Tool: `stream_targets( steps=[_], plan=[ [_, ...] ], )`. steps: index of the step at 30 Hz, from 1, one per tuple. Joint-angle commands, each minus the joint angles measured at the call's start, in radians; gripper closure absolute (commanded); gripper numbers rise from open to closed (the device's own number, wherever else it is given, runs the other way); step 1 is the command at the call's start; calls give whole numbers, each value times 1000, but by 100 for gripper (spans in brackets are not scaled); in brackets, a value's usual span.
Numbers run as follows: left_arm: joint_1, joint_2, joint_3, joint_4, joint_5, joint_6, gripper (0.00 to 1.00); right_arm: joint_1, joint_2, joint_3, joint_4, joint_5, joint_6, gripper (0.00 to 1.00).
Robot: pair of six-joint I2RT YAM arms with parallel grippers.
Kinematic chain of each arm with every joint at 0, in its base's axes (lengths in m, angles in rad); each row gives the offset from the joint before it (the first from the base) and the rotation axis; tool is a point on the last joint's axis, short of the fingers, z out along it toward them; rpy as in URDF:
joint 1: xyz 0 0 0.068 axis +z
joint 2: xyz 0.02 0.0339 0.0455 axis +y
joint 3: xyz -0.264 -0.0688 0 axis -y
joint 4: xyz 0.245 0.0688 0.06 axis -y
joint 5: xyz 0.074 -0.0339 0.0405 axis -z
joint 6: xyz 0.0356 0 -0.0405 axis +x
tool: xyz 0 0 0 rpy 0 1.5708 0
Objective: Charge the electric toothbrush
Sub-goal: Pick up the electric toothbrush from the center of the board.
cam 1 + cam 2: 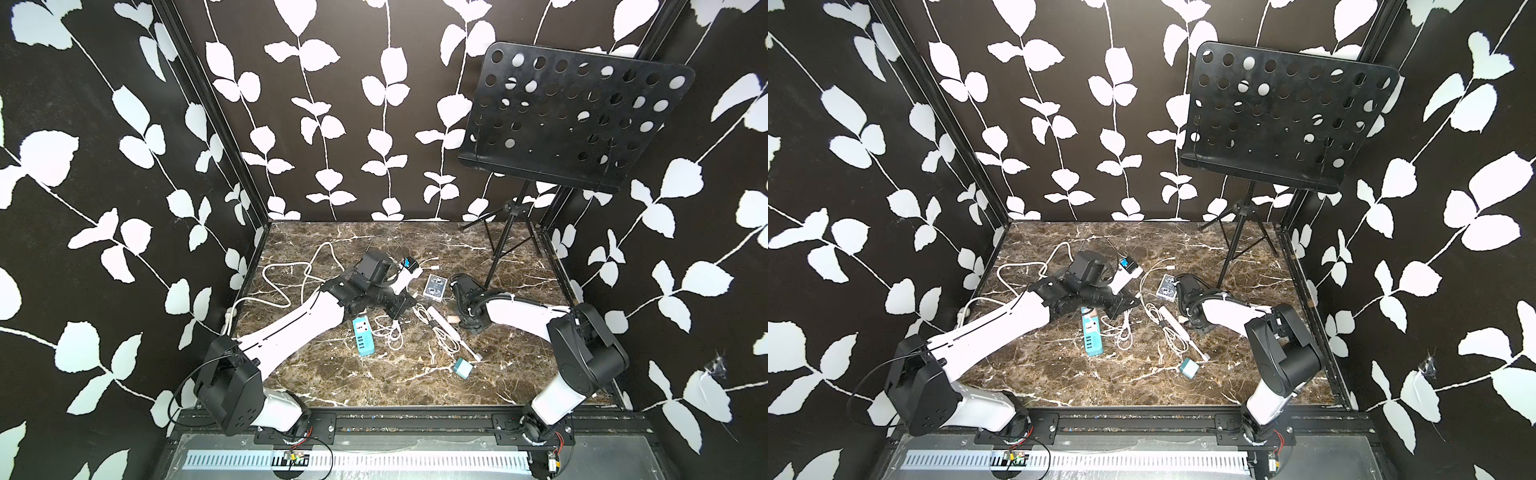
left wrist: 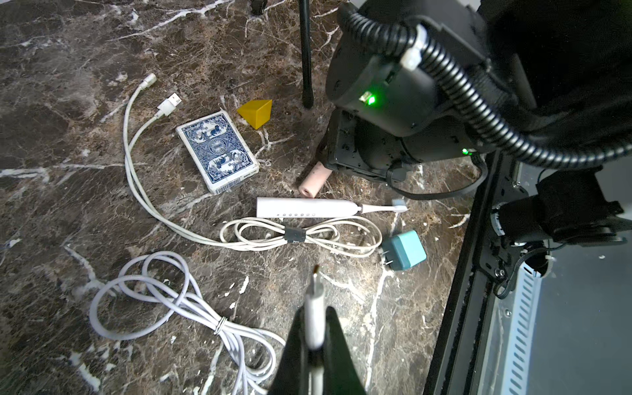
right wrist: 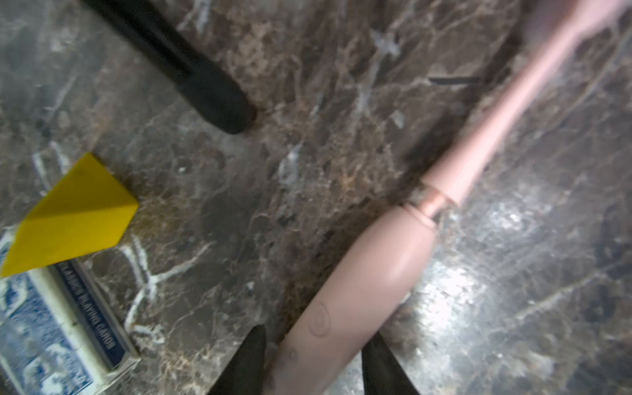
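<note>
**Plug in the left, pink brush between the right jaws**

Your left gripper is pinched tight on a white cable plug, with its metal tip pointing out over the marble table. Your right gripper sits low over the pink toothbrush, one finger on each side of the handle near its button. The jaws stand narrow about it, but you cannot tell from the wrist view whether they already press on it. The brush lies flat on the marble, its neck running away from the gripper. Just beside it are a yellow wedge and a pack of playing cards, and a foot of the music stand is further off. A white toothbrush lies near, alongside a tied cable coil and a teal adapter.

You look to be at the pick-up step: the brush is not lifted and the plug is ready. Next, I judge, you need a firm grip on the handle, then a turn of its base end toward the plug so the two arms can meet. The smooth, round handle may roll or slip as the jaws shut
</note>
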Motion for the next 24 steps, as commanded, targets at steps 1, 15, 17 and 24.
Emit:
stream_targets(
  steps=[1,15,17,24],
  plan=[
    [0,-18,-10,-8,-8,17,100,-39,4,5,-73,8,25,62],
    [0,-10,-7,-5,2,7,100,-82,60,56,-89,-154,-247,55],
    [-1,-10,-9,-6,2,6,100,-62,67,55,-92,-161,-234,56],
    [-1,-10,-12,-3,1,-1,100,-67,97,39,-67,-182,-219,66]
  ],
)
